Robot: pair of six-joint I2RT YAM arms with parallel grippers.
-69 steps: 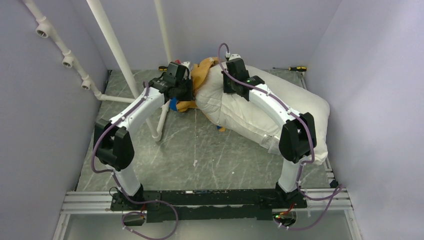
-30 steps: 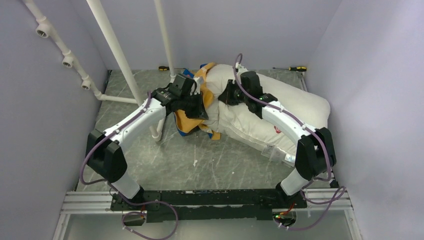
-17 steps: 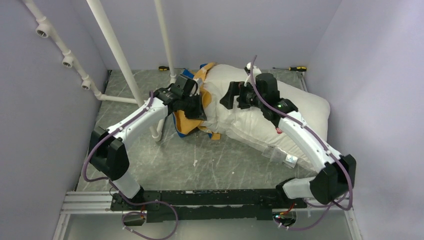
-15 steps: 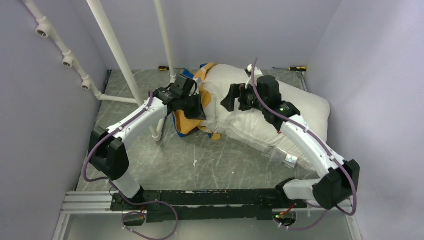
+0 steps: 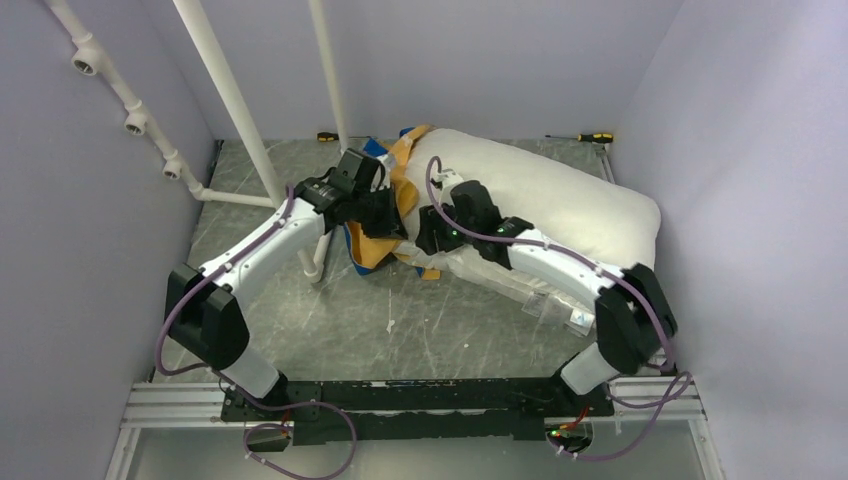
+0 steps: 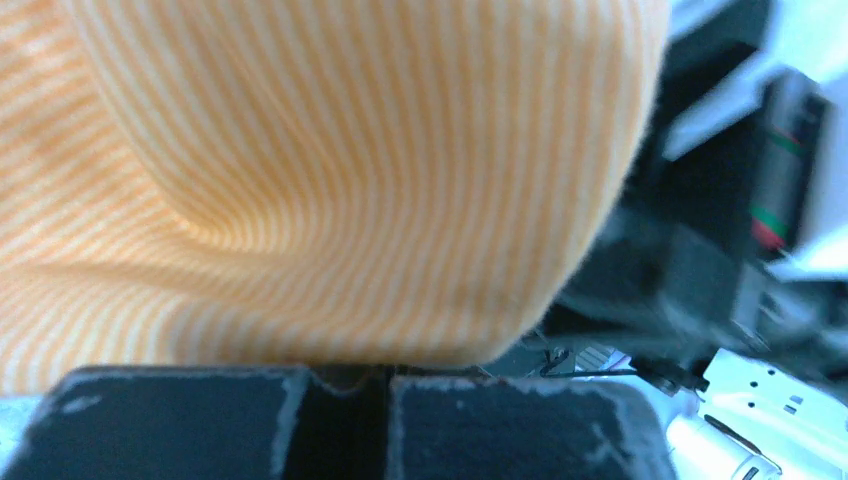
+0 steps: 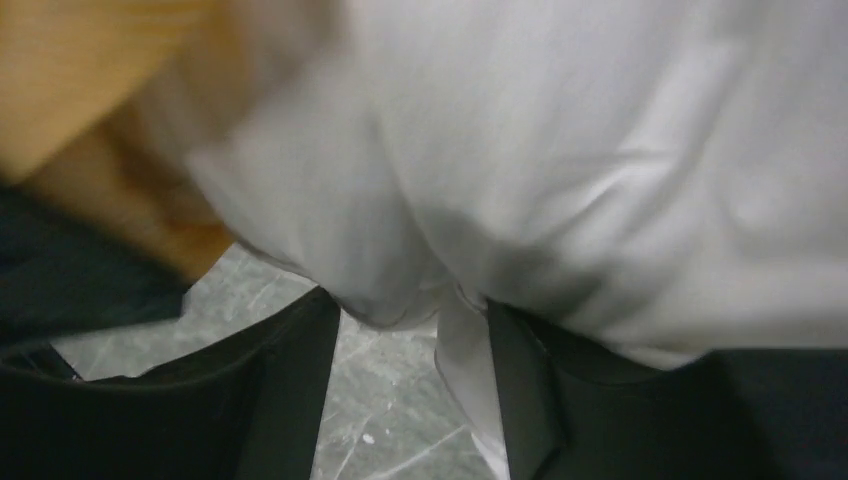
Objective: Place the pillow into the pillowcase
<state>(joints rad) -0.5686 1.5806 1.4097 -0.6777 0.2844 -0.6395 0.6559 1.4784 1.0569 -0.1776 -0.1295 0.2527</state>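
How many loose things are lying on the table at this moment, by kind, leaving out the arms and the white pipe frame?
Pillow: 1
Pillowcase: 1
Yellow-handled tools: 2, both at the far edge
Total: 4

Plain white pillow (image 5: 560,200), yellow-orange pillowcase (image 6: 300,180) with fine pale stripes and blue patches, grey-green veined table (image 5: 400,310), pale lavender walls (image 5: 100,200)
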